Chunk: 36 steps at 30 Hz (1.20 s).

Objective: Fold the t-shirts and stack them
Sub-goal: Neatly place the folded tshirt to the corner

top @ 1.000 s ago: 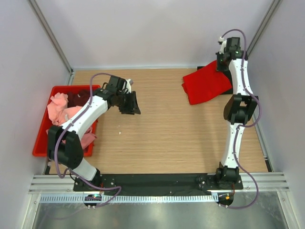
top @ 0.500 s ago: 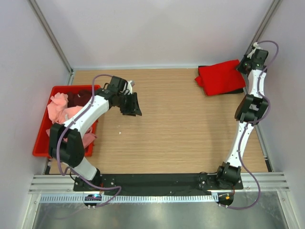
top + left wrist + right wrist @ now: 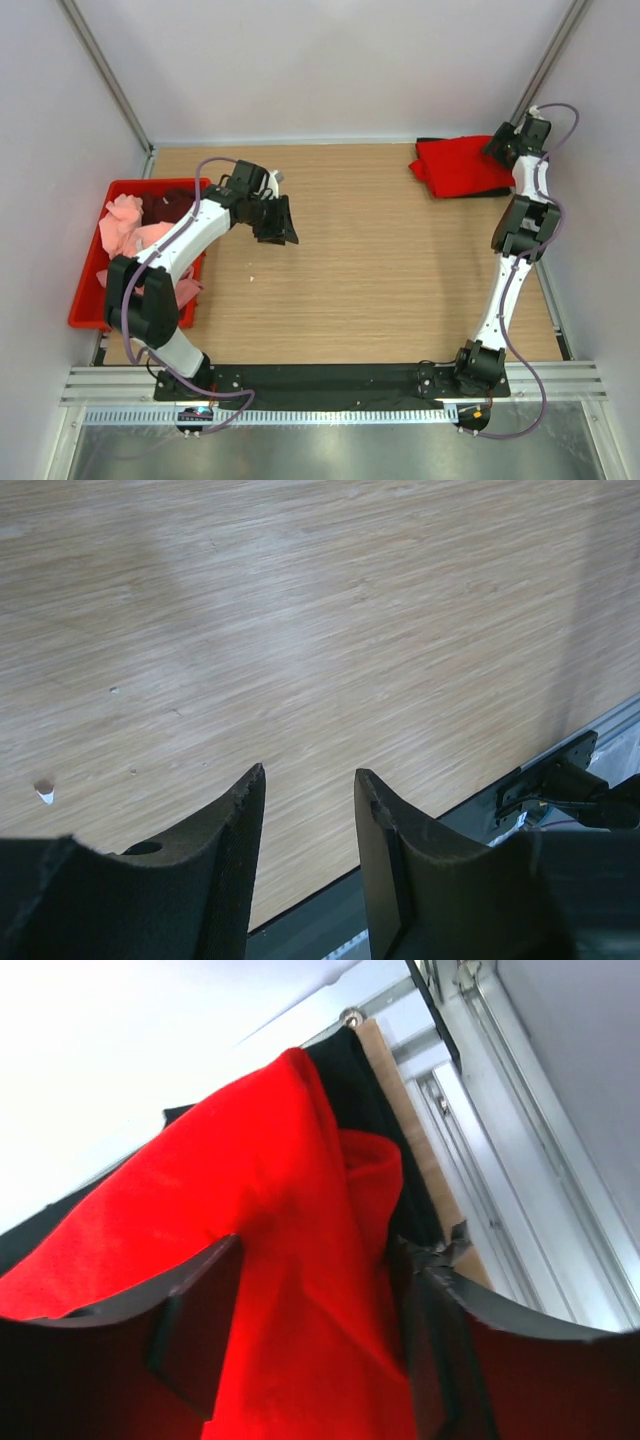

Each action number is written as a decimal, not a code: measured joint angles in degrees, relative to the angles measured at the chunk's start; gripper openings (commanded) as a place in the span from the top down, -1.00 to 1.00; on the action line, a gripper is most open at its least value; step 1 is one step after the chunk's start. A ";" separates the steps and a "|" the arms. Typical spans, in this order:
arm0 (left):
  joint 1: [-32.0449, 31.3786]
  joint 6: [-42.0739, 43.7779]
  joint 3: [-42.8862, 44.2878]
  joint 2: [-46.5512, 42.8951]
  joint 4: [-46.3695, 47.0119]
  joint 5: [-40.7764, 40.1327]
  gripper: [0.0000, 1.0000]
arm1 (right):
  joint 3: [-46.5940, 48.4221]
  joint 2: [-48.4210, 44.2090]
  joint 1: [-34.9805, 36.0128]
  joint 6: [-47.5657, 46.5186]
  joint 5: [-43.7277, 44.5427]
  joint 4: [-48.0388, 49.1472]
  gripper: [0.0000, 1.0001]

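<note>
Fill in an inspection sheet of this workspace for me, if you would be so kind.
Surface: wooden table, no damage seen.
Job's things: red t-shirt folded on black t-shirt, far right corner; pink t-shirts and dark maroon t-shirt loose in red crate, left.
Clutter: small white scrap on the table.
Grippers: left gripper open, empty; right gripper open over the red t-shirt.
Cables: purple cables along both arms.
Surroundings: white walls, metal rail.

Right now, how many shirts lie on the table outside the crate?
2. A red shirt lies folded at the far right corner, and a black shirt sits under it. Others could be hidden beneath.
</note>
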 measured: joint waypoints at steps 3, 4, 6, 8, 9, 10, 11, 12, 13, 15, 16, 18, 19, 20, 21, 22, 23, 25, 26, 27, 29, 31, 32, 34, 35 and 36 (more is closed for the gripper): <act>0.00 -0.02 -0.04 0.00 0.00 -0.02 0.14 | -3.21 -3.52 0.13 0.13 0.66 -1.40 -0.45; 0.00 -0.04 -0.04 0.00 0.00 -0.02 0.14 | -4.81 -5.66 0.13 0.26 0.85 -2.67 -0.47; 0.00 -0.22 -0.26 -0.02 0.28 0.07 0.13 | -7.93 -9.81 0.46 0.33 1.55 -4.07 -0.49; 0.00 -0.46 -0.74 -0.13 0.70 0.20 0.12 | -11.08 -14.71 0.72 0.28 2.38 -5.95 -0.49; 0.00 -0.81 -1.03 -0.20 0.90 0.31 0.12 | -12.72 -17.33 0.87 0.26 2.69 -6.38 -0.47; 0.00 -1.07 -1.18 -0.26 0.94 0.48 0.12 | -14.14 -19.89 1.05 0.24 2.93 -6.88 -0.42; 0.00 -1.25 -1.22 -0.28 1.01 0.70 0.13 | -15.39 -22.18 1.31 0.17 3.28 -7.52 -0.31; 0.00 -1.29 -1.22 -0.33 1.14 0.94 0.12 | -16.79 -24.41 1.68 0.11 3.26 -7.91 0.12; 0.00 -1.33 -1.22 -0.42 1.27 1.18 0.12 | -18.12 -26.43 2.12 -0.35 2.99 -8.35 0.32; 0.00 -1.40 -1.22 -0.66 1.44 1.57 0.12 | -21.99 -29.77 3.06 0.07 1.99 -8.17 0.52; 0.00 -1.46 -1.29 -0.87 1.60 1.64 0.12 | -24.46 -31.45 3.78 0.07 1.53 -8.09 0.61; 0.00 -1.49 -1.44 -1.31 1.95 1.79 0.12 | -29.81 -33.73 5.33 0.20 0.57 -7.69 0.62; 0.00 -1.51 -1.49 -1.49 2.05 1.81 0.12 | -32.37 -34.27 6.23 0.24 0.09 -7.56 0.62; 0.00 -1.51 -1.49 -1.60 2.19 1.90 0.13 | -34.82 -34.47 7.13 0.28 -0.39 -7.23 0.62; 0.00 -1.51 -1.51 -1.60 2.25 1.99 0.12 | -37.05 -34.47 8.04 0.26 -0.74 -7.13 0.62; 0.00 -1.51 -1.53 -1.60 2.40 2.03 0.12 | -39.08 -34.16 8.98 0.22 -0.92 -7.19 0.61; 0.00 -1.51 -1.55 -1.60 2.47 2.03 0.13 | -40.94 -33.83 9.53 0.13 -0.92 -7.26 0.61; 0.00 -1.51 -1.57 -1.60 2.56 2.03 0.12 | -43.25 -33.16 11.37 0.04 -0.92 -7.52 0.62; 0.00 -1.51 -1.55 -1.60 2.60 2.01 0.13 | -44.30 -32.79 12.13 0.00 -0.92 -7.32 0.61; 0.00 -1.51 -1.57 -1.60 2.58 1.99 0.12 | -45.29 -32.57 12.79 -0.07 -0.83 -7.23 0.62; 0.00 -1.51 -1.66 -1.60 2.60 1.97 0.12 | -46.88 -32.46 13.51 -0.37 -0.35 -7.21 0.60; 0.00 -1.51 -1.79 -1.60 2.58 1.95 0.12 | -47.89 -32.46 13.62 -0.72 0.48 -7.17 0.58; 0.00 -1.51 -1.84 -1.60 2.60 1.92 0.12 | -48.06 -32.46 13.57 -0.85 0.87 -7.34 0.57; 0.00 -1.53 -1.86 -1.60 2.60 1.75 0.13 | -48.04 -32.59 13.51 -1.01 1.44 -7.82 0.53; 0.00 -1.53 -1.86 -1.60 2.60 1.70 0.12 | -48.04 -32.81 13.51 -0.96 1.70 -8.20 0.51; 0.00 -1.53 -1.86 -1.60 2.60 1.62 0.12 | -48.04 -33.16 13.53 -0.79 1.95 -8.98 0.44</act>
